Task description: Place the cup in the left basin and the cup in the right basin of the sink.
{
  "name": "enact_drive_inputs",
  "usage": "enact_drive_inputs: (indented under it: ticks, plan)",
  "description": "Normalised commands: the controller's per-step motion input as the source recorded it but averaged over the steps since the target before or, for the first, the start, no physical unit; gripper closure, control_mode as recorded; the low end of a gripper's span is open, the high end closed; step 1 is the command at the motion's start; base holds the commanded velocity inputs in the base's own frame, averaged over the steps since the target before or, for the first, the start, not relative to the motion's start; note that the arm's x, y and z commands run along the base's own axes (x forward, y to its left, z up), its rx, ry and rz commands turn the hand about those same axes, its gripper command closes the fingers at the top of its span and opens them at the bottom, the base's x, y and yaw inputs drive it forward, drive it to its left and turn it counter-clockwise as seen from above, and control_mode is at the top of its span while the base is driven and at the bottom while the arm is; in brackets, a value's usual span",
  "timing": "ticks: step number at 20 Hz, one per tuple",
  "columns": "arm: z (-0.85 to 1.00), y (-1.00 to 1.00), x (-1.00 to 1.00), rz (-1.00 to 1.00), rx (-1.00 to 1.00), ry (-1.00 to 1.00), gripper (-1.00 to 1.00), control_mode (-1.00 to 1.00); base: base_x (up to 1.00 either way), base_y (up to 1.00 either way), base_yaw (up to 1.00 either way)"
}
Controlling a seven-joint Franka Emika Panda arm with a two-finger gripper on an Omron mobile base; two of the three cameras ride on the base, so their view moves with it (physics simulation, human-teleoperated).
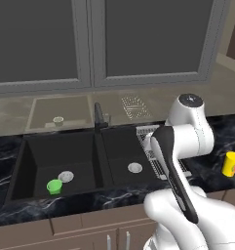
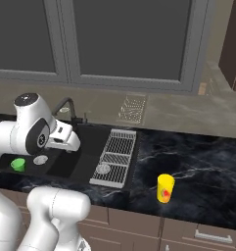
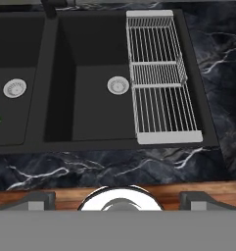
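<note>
Two cups: one green [image 1: 54,186], one yellow [image 1: 231,163]. One sink [image 1: 24,161] with two basins, two drains, one faucet [image 1: 98,116]. One rack [image 3: 161,78].

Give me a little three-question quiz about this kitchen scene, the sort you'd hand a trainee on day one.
1. True or false: the green cup already sits in the left basin of the sink.
2. Where does the yellow cup stand? A) in the right basin B) on the dark counter to the right of the sink C) on the wire rack
3. Fill in: the wire rack lies over the ______ side of the right basin.

Key:
1. True; it is beside the drain there.
2. B; it stands upright on the counter, apart from the rack.
3. Right.
</note>
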Motion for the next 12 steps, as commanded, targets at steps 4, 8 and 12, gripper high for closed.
enact_drive_inputs:
  ticks: [4, 8, 12]
  plan:
    - [0.0, -0.18, 0.0, 0.0, 0.01, 0.01, -1.0, -1.0, 0.0, -0.02, 0.0]
    - [0.11, -0.66, 0.08, -0.06, 0.07, 0.19, -1.0, -1.0, 0.0, 0.0, 0.0]
    - [0.21, -0.64, 0.03, -0.1, 0.06, 0.27, -1.0, -1.0, 0.0, 0.0, 0.0]
